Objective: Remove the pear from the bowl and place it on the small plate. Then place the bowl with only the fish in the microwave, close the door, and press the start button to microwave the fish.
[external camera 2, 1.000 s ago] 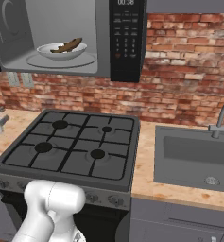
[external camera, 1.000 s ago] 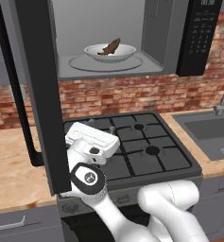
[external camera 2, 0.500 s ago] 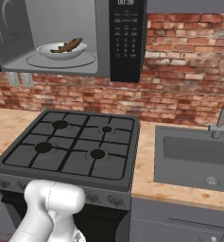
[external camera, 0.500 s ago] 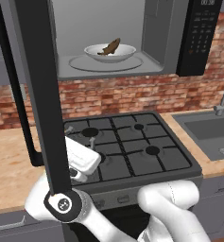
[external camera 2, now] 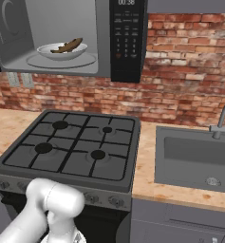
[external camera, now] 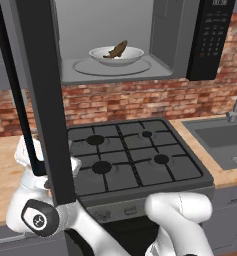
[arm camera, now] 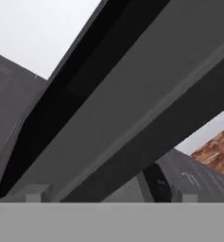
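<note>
The microwave [external camera: 155, 45] [external camera 2: 126, 42] hangs over the stove with its door [external camera: 40, 100] swung wide open toward me. The bowl [external camera: 116, 55] [external camera 2: 61, 50] rests on the turntable inside, and the brown fish [external camera: 116, 50] [external camera 2: 69, 45] lies in it. My white hand [external camera: 27, 152] is low at the left, partly behind the door and its black bar handle [external camera: 15, 90]. In the hand view my gripper [arm camera: 108, 196] is open, fingertips [arm camera: 35, 193] wide apart, looking up close under the door [arm camera: 132, 94]. The pear and the small plate are out of view.
A black gas stove [external camera: 125, 155] [external camera 2: 71, 144] sits below the microwave. A sink [external camera 2: 194, 156] with a tap is set in the wooden counter [external camera: 2, 175] to the right. A brick wall runs behind. The black control panel [external camera 2: 126, 33] is on the microwave's right.
My arm has swung left and lower, carrying the hand from in front of the stove to behind the open door's edge. Bowl, fish and door stay put.
</note>
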